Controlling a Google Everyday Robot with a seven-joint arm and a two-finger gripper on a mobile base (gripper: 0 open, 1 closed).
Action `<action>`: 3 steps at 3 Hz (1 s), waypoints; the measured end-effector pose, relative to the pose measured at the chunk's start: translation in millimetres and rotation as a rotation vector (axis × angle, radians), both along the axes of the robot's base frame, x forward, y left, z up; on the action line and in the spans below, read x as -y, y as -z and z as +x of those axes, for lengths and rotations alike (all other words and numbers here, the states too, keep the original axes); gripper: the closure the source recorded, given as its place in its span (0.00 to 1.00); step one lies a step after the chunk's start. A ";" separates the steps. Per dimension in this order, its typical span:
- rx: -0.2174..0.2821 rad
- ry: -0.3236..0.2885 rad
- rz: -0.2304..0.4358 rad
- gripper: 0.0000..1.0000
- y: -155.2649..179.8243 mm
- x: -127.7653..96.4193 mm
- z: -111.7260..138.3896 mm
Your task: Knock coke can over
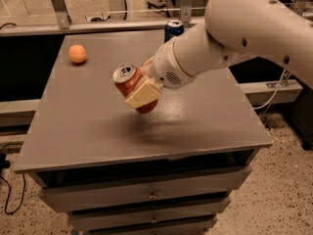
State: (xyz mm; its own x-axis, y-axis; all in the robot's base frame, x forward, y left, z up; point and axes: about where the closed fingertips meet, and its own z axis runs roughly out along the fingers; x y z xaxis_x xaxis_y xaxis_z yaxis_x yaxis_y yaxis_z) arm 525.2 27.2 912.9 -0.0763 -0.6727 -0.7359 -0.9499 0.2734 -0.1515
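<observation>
White arm (234,28) reaches in from right. End effector (142,93) clamped on small red aluminium coke can (128,80), cream fingers (143,95) pressing its sides. Can tilted, silver top leaning left, over middle of grey tabletop (88,126), seemingly raised off it. Round orange ball (77,54) back left. Dark blue drink can (173,29) at rear edge, upright.

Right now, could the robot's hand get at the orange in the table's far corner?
Probably yes for reach: only bare table lies between hand and orange. But the hand is shut on the tilted red can, so it could nudge, not grab.
</observation>
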 end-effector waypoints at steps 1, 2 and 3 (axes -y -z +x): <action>0.011 -0.013 -0.183 1.00 21.8 24.7 8.7; 0.005 -0.004 -0.318 0.77 45.8 32.8 21.0; 0.002 -0.002 -0.330 0.54 47.4 32.0 22.5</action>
